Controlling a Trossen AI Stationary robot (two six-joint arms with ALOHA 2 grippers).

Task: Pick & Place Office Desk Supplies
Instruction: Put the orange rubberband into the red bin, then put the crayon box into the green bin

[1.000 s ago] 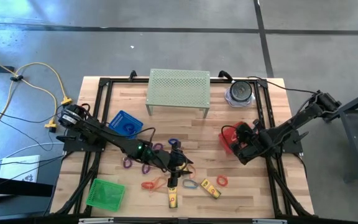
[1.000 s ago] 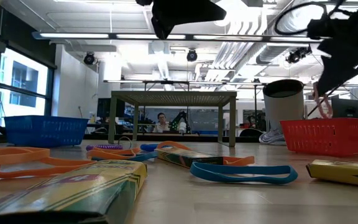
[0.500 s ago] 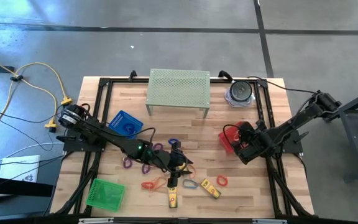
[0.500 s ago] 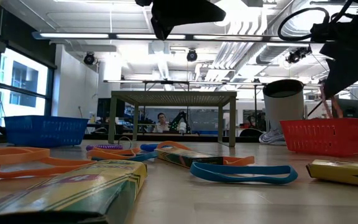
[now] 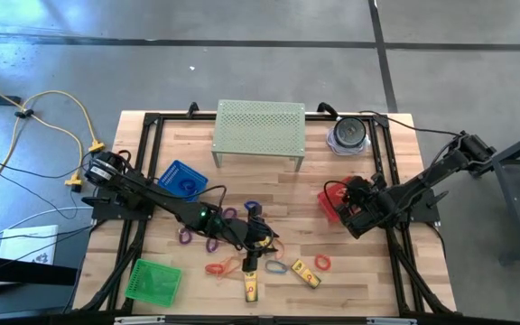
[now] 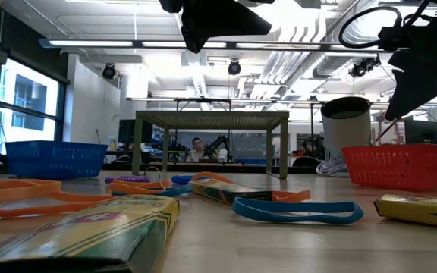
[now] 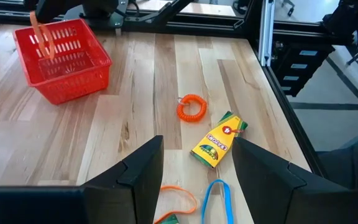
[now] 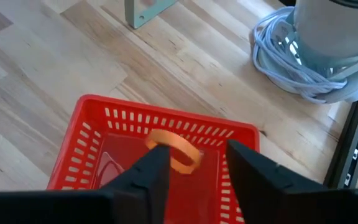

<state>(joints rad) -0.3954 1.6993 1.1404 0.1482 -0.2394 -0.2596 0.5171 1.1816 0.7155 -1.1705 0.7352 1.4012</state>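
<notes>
Right gripper (image 5: 343,200) sits over the red basket (image 5: 331,207) on the right side of the table, fingers spread apart w/ an orange band (image 8: 174,149) between them, right above the basket's inside. From the right wrist view can't tell if the band is pinched, hanging off a finger or already lying on the basket floor, but the fingers are clearly parted, so looks released.

Left gripper (image 5: 258,236) is out over the middle of the table, near edge side, fingers apart and nothing in them. Just past it in the left wrist view: a yellow crayon box (image 7: 219,138), an orange coil (image 7: 191,107) a bit farther toward the basket, plus a blue band (image 7: 217,200) and another orange band (image 7: 176,200) close under the fingers.

Rest of the supplies are scattered mid-table: purple bands (image 5: 213,244) left of the gripper, a second yellow box (image 5: 252,287) by the near edge.

Blue basket (image 5: 181,178) sits left of centre, green basket (image 5: 153,279) at the near left corner, pale green stand (image 5: 259,126) at the far edge.
</notes>
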